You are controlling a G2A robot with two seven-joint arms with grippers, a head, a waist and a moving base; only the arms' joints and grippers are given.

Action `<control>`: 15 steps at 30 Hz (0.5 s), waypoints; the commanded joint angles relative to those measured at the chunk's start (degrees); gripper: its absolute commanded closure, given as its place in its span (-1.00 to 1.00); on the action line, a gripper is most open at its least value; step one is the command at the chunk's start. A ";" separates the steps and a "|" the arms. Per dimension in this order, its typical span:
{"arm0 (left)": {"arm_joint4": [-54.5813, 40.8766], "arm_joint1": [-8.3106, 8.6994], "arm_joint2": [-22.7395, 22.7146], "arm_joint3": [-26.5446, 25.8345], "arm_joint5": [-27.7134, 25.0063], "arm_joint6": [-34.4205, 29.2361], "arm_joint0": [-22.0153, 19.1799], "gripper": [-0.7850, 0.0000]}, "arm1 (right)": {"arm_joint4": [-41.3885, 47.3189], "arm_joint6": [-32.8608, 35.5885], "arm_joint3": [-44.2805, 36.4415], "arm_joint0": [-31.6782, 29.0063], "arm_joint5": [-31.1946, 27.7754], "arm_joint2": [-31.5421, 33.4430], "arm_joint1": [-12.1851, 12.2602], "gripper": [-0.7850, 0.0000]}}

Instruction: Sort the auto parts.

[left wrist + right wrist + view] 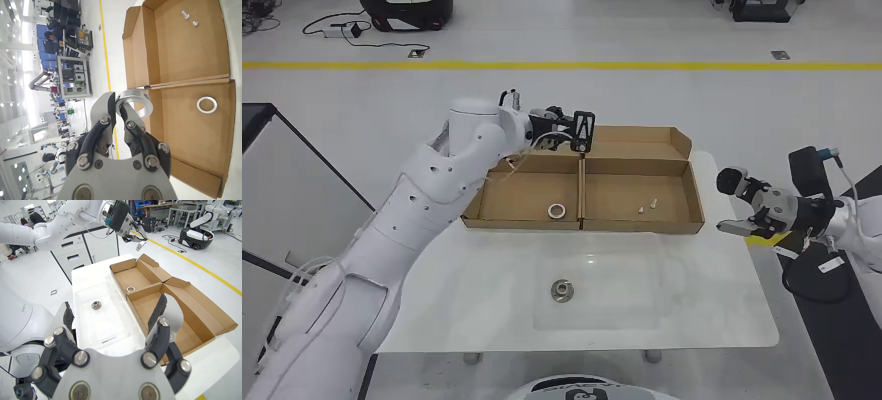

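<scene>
**Left tool grips a metal ring over the box's far rim**

Left tool (118, 107) is clamped on the rim of a metal ring (148, 107), one finger inside the hole and one outside. It holds the ring in the air above the far rim of the cardboard box (587, 226), close to the divider.

The box lies across the far half of the white desk (722, 300). Its left compartment holds a flat ring (556, 210) lying on the cardboard, and its right compartment holds two small bolts (646, 207) just beside each other. Nearer, a flanged hub (562, 290) stands alone in a clear shallow tray (542, 318) set into the desk's middle.

Right tool (115, 302) hangs off the desk's right edge with its fingers spread wide apart and nothing between them.

A white cabinet (75, 249) with drawers stands left of the desk. The floor (662, 100) is pale and glossy, with a yellow line (562, 65) running left to right beyond the desk. A dark wheeled base (407, 12) and loose cables sit past that line.
</scene>
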 commanded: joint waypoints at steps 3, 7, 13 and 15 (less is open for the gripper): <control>0.01 0.00 0.01 0.00 -0.01 0.01 -0.01 1.00 | -0.01 0.00 0.00 0.00 0.00 0.00 0.00 -1.00; -3.51 -0.23 -1.31 2.75 1.02 -3.49 1.22 1.00 | -0.01 0.00 0.00 0.00 0.00 0.00 0.00 -1.00; -14.99 -2.77 -0.57 8.08 1.33 -18.24 -0.23 1.00 | -0.01 0.00 0.00 0.00 0.00 0.00 0.00 -1.00; -17.38 -3.69 0.77 9.94 0.32 -23.28 -1.23 1.00 | -0.01 0.00 0.00 0.00 0.00 0.00 0.00 -1.00</control>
